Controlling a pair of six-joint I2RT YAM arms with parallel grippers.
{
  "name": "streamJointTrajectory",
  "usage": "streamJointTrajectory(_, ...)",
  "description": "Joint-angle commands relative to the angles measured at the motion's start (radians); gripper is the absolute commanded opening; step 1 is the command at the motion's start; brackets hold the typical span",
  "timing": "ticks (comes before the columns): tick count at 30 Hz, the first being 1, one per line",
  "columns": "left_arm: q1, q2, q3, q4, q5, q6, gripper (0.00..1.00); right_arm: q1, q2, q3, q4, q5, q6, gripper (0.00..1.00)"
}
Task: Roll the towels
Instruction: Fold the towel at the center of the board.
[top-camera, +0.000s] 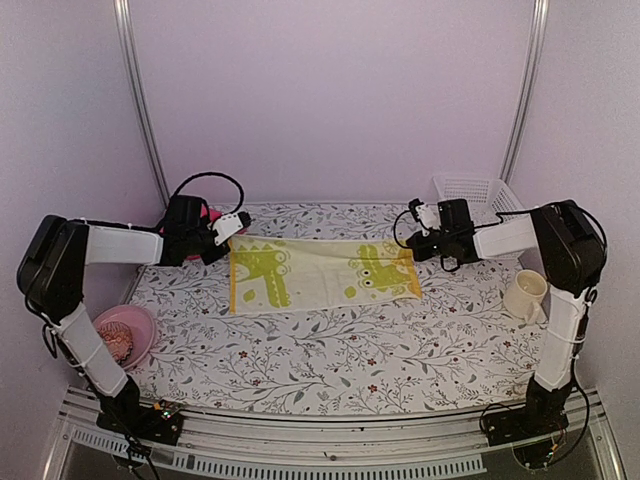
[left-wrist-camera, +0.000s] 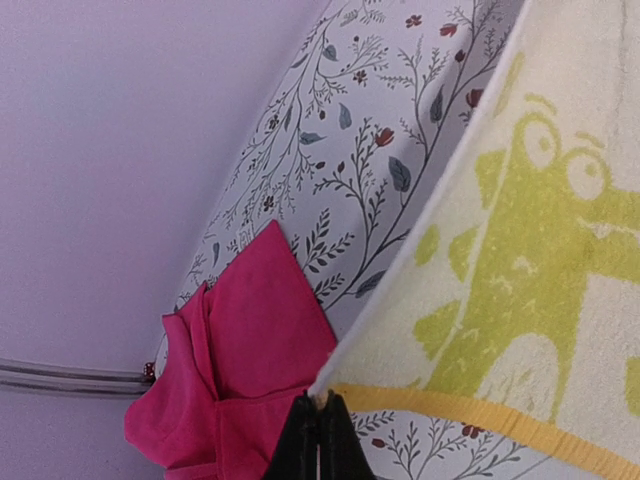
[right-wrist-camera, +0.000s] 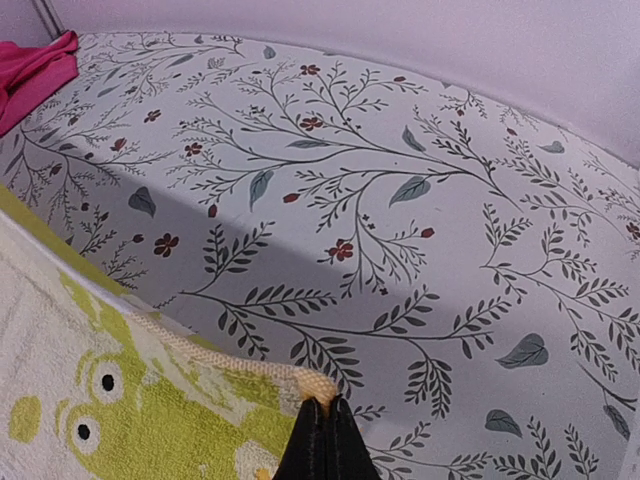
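Left gripper clamping shut on far-left corner of yellow-green towel. Right gripper pinching far-right corner likewise. Towel spread out between grippers, far edge lifted off floral table; showing cream ground, green crocodile prints, yellow edging. Pink towel lying crumpled at table's far-left corner, just beside left gripper.

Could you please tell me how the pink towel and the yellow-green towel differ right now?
The yellow-green towel carries green cartoon animals and a yellow border; the pink towel is plain. The yellow-green towel is spread out in the middle, its far edge lifted; the pink towel sits crumpled at the far left corner. The left gripper and right gripper each pinch a far corner of the yellow-green towel; nothing holds the pink towel. Neither is rolled yet.
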Motion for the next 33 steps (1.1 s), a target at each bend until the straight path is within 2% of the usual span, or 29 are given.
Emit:
streamJointTrajectory(1, 0.024, -0.049, -0.064, -0.027, 0.117, 0.037, 0.00, -0.003, -0.067, -0.050, 0.025, -0.110, -0.009, 0.02)
streamJointTrajectory(13, 0.038, -0.198, -0.181, -0.145, 0.285, 0.074, 0.00, -0.003, -0.150, -0.137, -0.025, -0.096, 0.065, 0.02)
streamJointTrajectory(20, 0.039, -0.268, -0.233, -0.207, 0.339, 0.094, 0.00, -0.003, -0.210, -0.201, -0.051, -0.116, 0.079, 0.02)
streamJointTrajectory(33, 0.036, -0.310, -0.260, -0.320, 0.397, 0.119, 0.00, 0.010, -0.296, -0.279, -0.118, -0.118, 0.127, 0.02)
